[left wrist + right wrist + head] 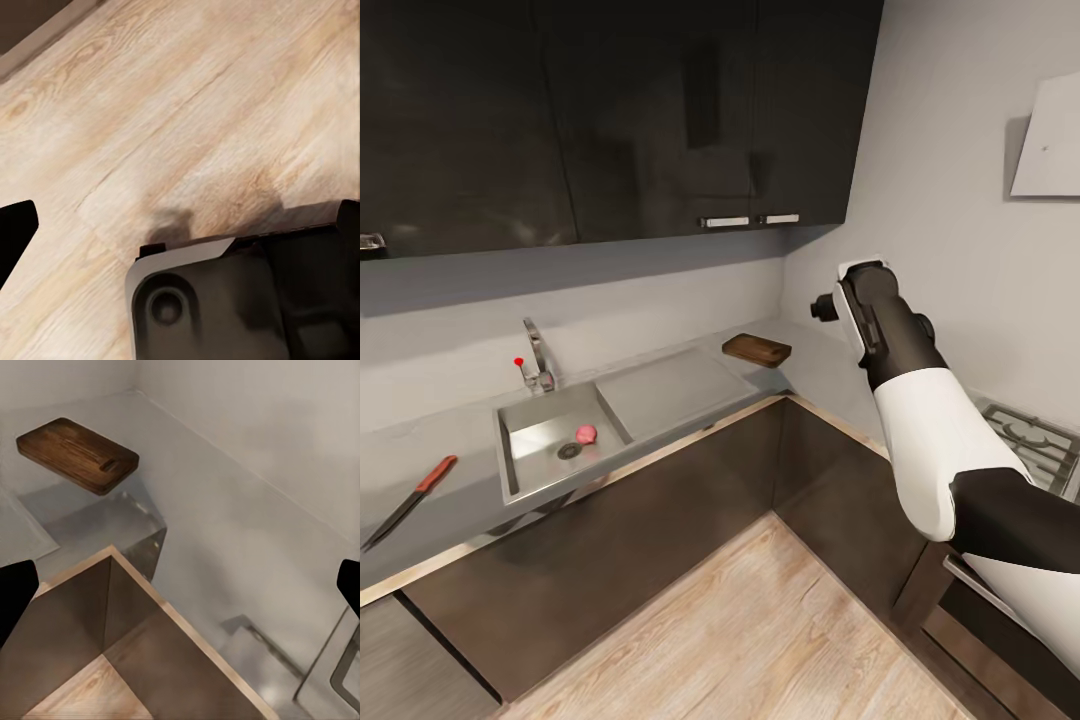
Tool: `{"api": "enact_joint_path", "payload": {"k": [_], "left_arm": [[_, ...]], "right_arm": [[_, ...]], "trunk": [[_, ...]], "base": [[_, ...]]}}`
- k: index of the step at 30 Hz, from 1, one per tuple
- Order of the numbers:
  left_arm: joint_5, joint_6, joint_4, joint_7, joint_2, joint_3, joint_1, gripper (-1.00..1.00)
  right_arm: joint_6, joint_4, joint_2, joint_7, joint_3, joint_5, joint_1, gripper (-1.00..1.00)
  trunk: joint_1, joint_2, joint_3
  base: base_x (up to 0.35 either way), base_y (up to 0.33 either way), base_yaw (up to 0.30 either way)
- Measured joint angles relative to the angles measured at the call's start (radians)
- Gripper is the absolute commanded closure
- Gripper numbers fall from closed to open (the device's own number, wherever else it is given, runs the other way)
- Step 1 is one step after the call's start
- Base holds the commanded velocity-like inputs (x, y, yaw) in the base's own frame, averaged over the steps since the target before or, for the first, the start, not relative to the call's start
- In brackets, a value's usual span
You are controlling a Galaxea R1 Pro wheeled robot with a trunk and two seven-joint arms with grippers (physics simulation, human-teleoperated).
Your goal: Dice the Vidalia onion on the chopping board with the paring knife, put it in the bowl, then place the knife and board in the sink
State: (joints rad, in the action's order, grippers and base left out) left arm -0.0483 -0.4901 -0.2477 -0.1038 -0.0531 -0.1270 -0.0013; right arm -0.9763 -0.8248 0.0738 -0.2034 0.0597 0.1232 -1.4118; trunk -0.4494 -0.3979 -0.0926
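The right gripper [180, 585] is open, its two dark fingertips [15, 596] showing wide apart at the sides of the right wrist view with nothing between them. It hangs above the inner corner of the L-shaped countertop [225, 525], and the chopping board [77, 455] lies beyond it near the back wall, its handle slot toward the gripper. In the head view the right arm [920, 420] is raised over the right run of the countertop [450, 440], beside a gas hob [1035, 440].

The left gripper [180, 240] points down at the wooden floor [187, 112] above a dark part of the robot's base [225, 300]; both fingertips show, wide apart at the sides of the view, so the jaws are open.

The Vidalia onion [586, 434] sits in the sink [525, 440], just beside the drain. The paring knife [410, 500] lies on the countertop near its front edge, left of the sink. The board [757, 350] rests at the back corner, past the drainboard [665, 385]. The tap [537, 358] stands behind the basin, under dark wall cabinets [610, 110].
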Motion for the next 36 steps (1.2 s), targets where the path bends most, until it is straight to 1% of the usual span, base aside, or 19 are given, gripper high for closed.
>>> {"api": "enact_joint_path", "payload": {"k": [4, 9, 10, 12, 13, 14, 15, 16, 19, 22, 29, 36], "left_arm": [[0.0, -0.017, 0.01, -0.038, -0.005, -0.003, 0.0, -1.0], [0.0, -0.02, 0.02, -0.047, -0.006, -0.003, 0.0, -1.0], [0.002, -0.02, 0.03, -0.051, -0.006, -0.004, 0.0, -1.0], [0.002, -0.02, 0.033, -0.053, -0.006, -0.004, 0.0, -1.0], [0.002, -0.02, 0.035, -0.053, -0.006, -0.004, 0.0, -1.0], [0.002, -0.021, 0.036, -0.053, -0.006, -0.005, 0.0, -1.0], [0.003, -0.021, 0.036, -0.054, -0.006, -0.006, 0.0, -1.0], [0.003, -0.021, 0.037, -0.054, -0.006, -0.007, 0.0, -1.0], [0.004, -0.02, 0.043, -0.054, -0.004, -0.01, 0.0, -1.0], [0.004, -0.019, 0.046, -0.054, -0.003, -0.014, 0.0, -1.0], [0.003, -0.019, 0.048, -0.053, -0.002, -0.017, 0.0, -1.0], [0.003, -0.018, 0.048, -0.053, -0.002, -0.017, 0.0, -1.0]], "right_arm": [[0.0, 0.004, 0.0, 0.0, -0.001, 0.0, 0.0, -1.0], [0.0, 0.007, -0.001, 0.001, -0.001, 0.0, 0.0, -1.0], [0.0, 0.007, -0.011, 0.002, -0.001, 0.002, 0.001, -1.0], [0.0, 0.007, -0.021, 0.004, -0.001, 0.0, 0.001, -1.0], [0.0, 0.008, -0.031, 0.024, -0.001, -0.001, 0.002, -1.0], [0.0, 0.009, -0.035, 0.035, -0.001, -0.002, 0.002, -1.0], [0.0, 0.02, -0.053, 0.076, -0.001, -0.001, 0.002, -1.0], [-0.001, 0.026, -0.06, 0.094, -0.001, 0.0, 0.003, -1.0], [-0.001, 0.062, -0.095, 0.184, -0.005, 0.006, 0.003, -1.0], [-0.001, 0.083, -0.112, 0.218, -0.004, 0.002, 0.003, -1.0], [-0.001, 0.109, -0.122, 0.235, -0.004, 0.001, 0.003, -1.0], [-0.001, 0.122, -0.122, 0.235, -0.004, 0.001, 0.003, -1.0]], "trunk": [[0.0, 0.0, 0.0], [0.0, 0.0, 0.0], [0.0, 0.0, 0.0], [0.0, 0.0, 0.0], [0.0, 0.0, 0.0], [0.0, 0.0, 0.0], [0.0, 0.0, 0.0], [0.0, 0.0, 0.0], [0.0, 0.0, 0.0], [0.0, 0.0, 0.0], [0.0, 0.0, 0.0], [0.0, 0.0, 0.0]], "base": [[0.0, 0.0, 0.0], [0.0, 0.0, 0.0], [0.0, 0.0, 0.0], [0.0, 0.0, 0.0], [0.0, 0.0, 0.0], [0.0, 0.0, 0.0], [0.0, 0.0, 0.0], [0.0, 0.0, 0.0], [0.039, -0.054, 0.0], [0.128, -0.137, 0.0], [0.19, -0.058, 0.0], [0.269, 0.113, 0.0]]}}
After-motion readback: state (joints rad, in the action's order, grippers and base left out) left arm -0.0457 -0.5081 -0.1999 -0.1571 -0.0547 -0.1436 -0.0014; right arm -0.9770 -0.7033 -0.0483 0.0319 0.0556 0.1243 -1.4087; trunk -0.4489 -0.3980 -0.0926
